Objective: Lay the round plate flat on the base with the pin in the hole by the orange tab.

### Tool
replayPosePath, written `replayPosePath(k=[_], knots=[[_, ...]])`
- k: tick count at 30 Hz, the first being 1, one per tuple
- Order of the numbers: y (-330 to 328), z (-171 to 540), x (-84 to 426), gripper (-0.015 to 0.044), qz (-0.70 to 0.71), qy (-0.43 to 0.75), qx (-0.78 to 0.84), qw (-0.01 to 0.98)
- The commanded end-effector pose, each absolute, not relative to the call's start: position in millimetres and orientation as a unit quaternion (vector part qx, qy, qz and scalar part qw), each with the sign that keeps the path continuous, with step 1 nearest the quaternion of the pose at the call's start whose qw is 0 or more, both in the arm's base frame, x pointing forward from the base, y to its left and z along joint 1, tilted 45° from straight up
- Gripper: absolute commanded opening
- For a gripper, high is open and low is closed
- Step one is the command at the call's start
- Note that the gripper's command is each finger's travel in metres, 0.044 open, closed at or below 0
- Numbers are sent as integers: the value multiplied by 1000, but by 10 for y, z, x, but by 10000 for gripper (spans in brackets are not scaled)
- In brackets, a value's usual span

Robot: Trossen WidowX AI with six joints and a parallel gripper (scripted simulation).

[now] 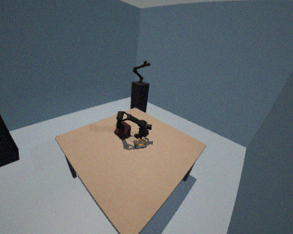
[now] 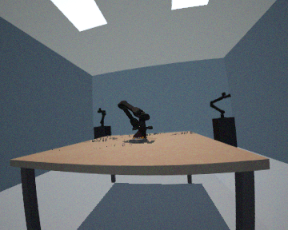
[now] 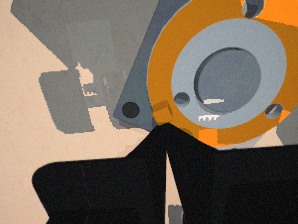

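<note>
We keep the gripper [image 3: 167, 131] low with its jaws pressed together on nothing, the tip touching or just short of the small orange tab [image 3: 163, 110] at the rim of the round plate [image 3: 165, 60]. The plate sits around the post [image 3: 227, 76] on the grey base [image 3: 145, 65]. We judge it rigid, light and free to turn, probably slick on top, so we would not pinch it. Pushing sideways on the tab looks best, then backing off.
</note>
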State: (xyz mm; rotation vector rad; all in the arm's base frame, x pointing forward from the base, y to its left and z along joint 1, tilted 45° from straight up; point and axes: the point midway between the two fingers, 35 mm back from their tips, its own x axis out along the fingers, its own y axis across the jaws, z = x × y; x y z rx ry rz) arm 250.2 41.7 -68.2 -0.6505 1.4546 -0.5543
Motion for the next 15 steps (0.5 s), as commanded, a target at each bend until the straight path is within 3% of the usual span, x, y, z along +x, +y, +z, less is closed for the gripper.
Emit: replayPosePath(k=[1, 15], knots=[[450, -685, 2567, 0, -247, 641, -284, 669], [489, -714, 2681, 0, -247, 641, -284, 669]])
